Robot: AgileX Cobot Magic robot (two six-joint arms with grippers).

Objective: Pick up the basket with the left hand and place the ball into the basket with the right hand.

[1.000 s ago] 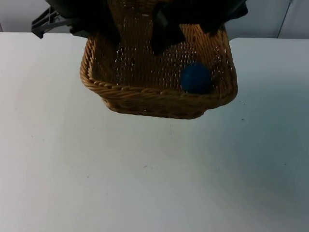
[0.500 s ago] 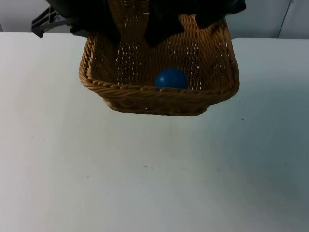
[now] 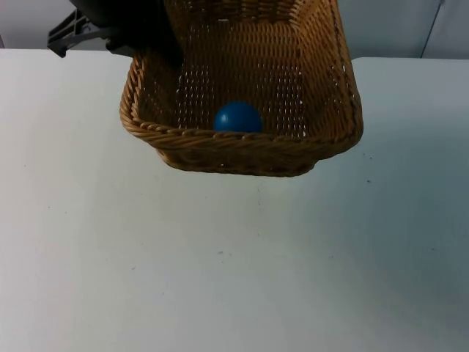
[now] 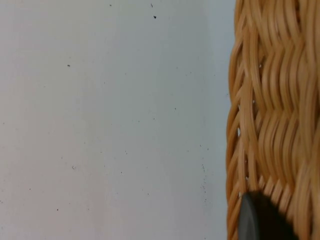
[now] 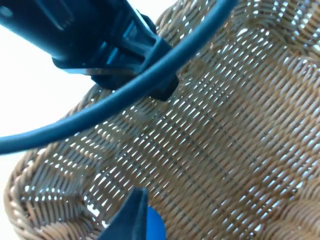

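Resting against basket (image 3: 322, 139) front wall, ball (image 3: 237, 117)

i can count one basket (image 3: 242, 150), brown and woven. there is one ball (image 3: 237, 117), blue, and it sits inside that basket. there is one white table (image 3: 220, 264) under it all. at the basket's left side i see one black arm (image 3: 132, 26). one black fingertip (image 4: 260, 220) touches the basket's weave.
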